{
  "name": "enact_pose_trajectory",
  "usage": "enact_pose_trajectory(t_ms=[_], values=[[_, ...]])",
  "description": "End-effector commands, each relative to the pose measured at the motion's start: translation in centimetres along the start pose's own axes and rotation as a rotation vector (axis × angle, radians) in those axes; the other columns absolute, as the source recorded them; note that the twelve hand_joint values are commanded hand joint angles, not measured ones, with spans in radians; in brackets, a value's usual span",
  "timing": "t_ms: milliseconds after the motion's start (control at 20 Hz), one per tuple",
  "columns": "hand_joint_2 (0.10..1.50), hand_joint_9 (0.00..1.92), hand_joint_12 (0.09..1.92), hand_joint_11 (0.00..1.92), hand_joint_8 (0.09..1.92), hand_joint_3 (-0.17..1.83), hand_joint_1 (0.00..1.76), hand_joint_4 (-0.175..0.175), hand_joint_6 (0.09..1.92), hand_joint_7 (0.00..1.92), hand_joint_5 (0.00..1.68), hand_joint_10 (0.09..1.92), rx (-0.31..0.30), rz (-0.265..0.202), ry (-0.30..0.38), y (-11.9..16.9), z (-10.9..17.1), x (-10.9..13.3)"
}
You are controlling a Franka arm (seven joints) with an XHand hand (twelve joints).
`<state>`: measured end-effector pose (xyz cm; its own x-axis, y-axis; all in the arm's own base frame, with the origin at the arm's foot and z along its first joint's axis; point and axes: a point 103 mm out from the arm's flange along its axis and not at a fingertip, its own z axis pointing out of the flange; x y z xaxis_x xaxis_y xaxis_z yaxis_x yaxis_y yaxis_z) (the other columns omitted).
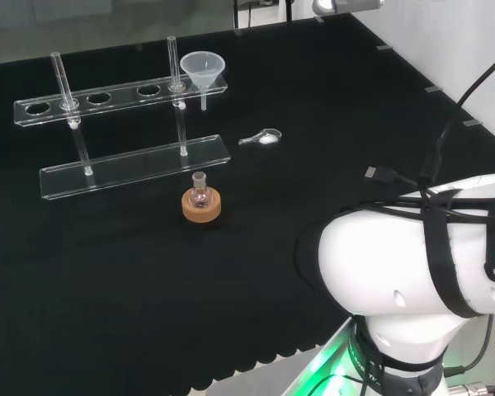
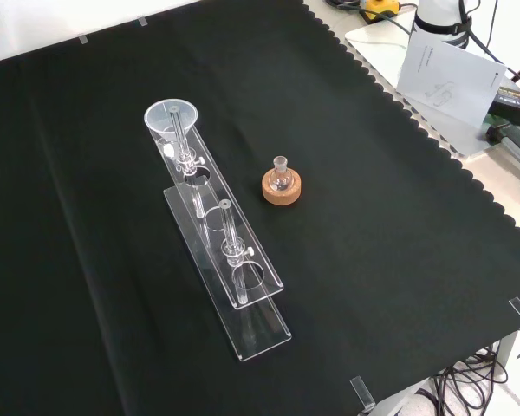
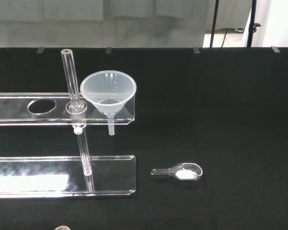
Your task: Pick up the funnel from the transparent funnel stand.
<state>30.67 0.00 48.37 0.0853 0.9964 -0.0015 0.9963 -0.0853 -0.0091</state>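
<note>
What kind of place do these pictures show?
Probably a laboratory bench set up for robot trials: a clear plastic funnel sits in a transparent funnel stand, a small glass flask rests on a cork ring, all on black cloth.

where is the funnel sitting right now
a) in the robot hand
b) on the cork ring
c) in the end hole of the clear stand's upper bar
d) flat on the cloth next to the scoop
c) The funnel sits upright in the end hole of the clear stand's upper bar, its stem poking down through it.
</note>
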Motion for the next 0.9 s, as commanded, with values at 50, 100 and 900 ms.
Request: enact_pose_trajectory(t_ms=[50,100,900], values=[[1.12,0.08,1.26,0.02,0.21,0.55,0.01,0.023,0.16,0.02,0.11,0.63,-0.007,0.004,-0.011,0.0,0.0,0.0],[1.15,0.08,1.29,0.01,0.22,0.49,0.0,0.023,0.11,0.01,0.13,0.62,-0.006,0.006,-0.014,0.0,0.0,0.0],[1.2,0.08,1.31,0.0,0.24,0.39,0.0,0.021,0.09,0.0,0.17,0.62,0.036,0.077,-0.023,3.3,2.3,0.2]])
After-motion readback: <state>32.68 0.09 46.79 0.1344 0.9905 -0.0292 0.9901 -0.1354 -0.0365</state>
